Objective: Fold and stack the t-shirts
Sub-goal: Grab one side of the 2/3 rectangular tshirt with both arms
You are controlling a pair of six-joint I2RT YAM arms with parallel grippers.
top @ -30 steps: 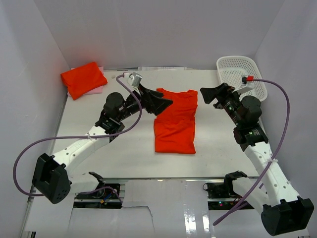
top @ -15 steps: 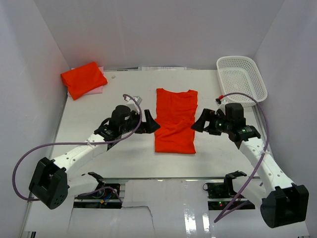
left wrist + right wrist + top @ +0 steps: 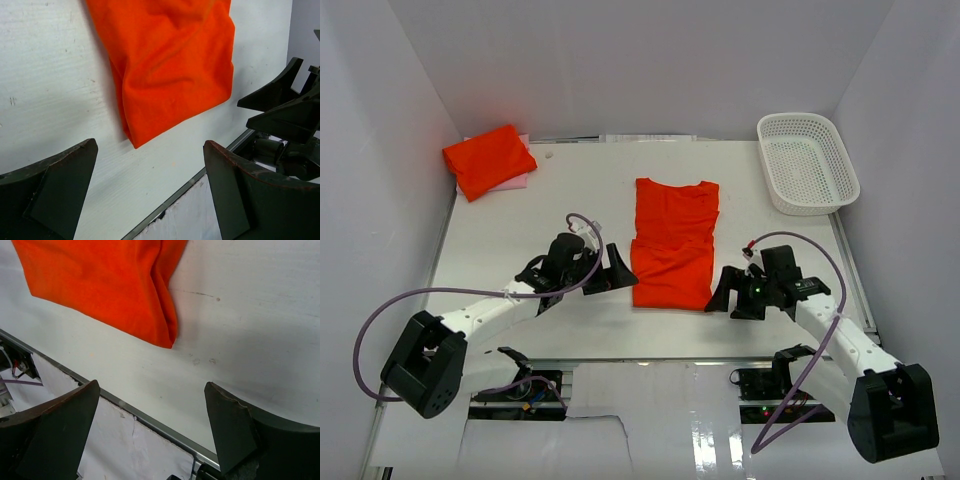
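Note:
One orange-red t-shirt (image 3: 672,245) lies flat mid-table, folded into a long strip with its collar to the back. A second t-shirt (image 3: 488,160) sits folded at the back left. My left gripper (image 3: 607,272) is low beside the strip's near left corner, open and empty. The left wrist view shows that t-shirt corner (image 3: 170,75) just beyond the left gripper (image 3: 150,145). My right gripper (image 3: 728,292) is open and empty by the near right corner. In the right wrist view the t-shirt corner (image 3: 110,285) lies ahead of the right gripper (image 3: 150,385).
A white mesh basket (image 3: 807,160) stands at the back right. A pink sheet (image 3: 515,182) peeks out under the folded shirt. The table's near edge rail (image 3: 150,412) runs right below both grippers, and white walls close in the left, back and right sides.
Both arms have come down and drawn back from beside the shirt's upper half to its near corners by the front edge. Both grippers stayed open.

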